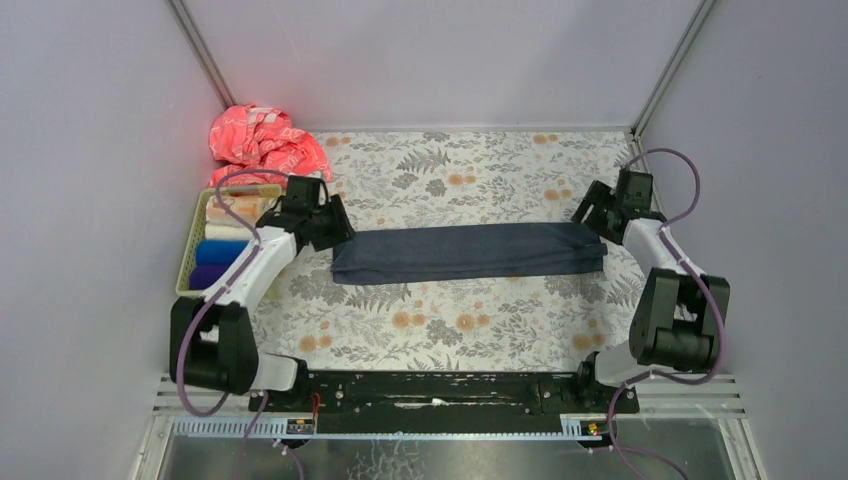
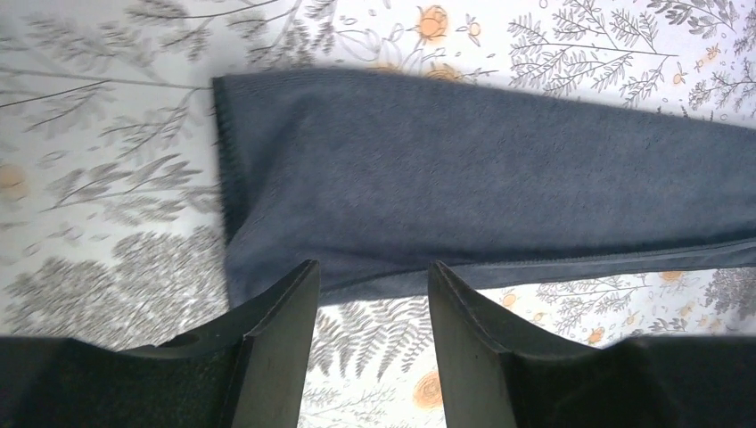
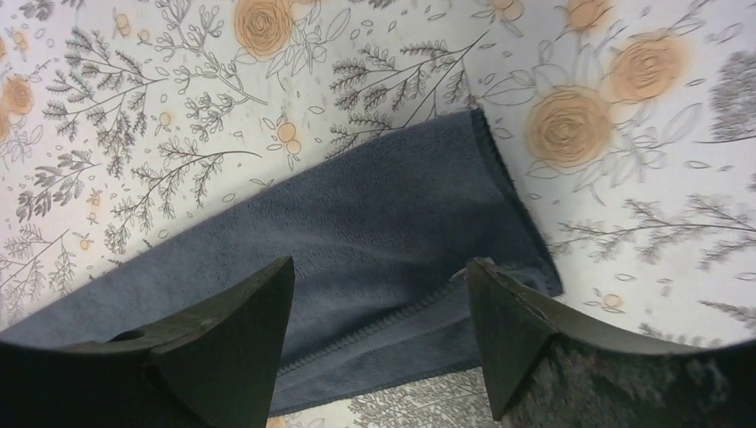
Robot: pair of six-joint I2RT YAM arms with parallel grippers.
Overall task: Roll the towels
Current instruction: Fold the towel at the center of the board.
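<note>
A long, folded dark grey-blue cloth towel (image 1: pixel 468 252) lies across the table (image 1: pixel 450 330); my left jaws stand part open and right jaws wide at its ends. The yellow-green plastic basket (image 1: pixel 187 255) at left holds peach, white, blue and purple rolls (image 1: pixel 222 250).

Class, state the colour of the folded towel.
Dark grey-blue folded towel; best in left wrist view.
</note>
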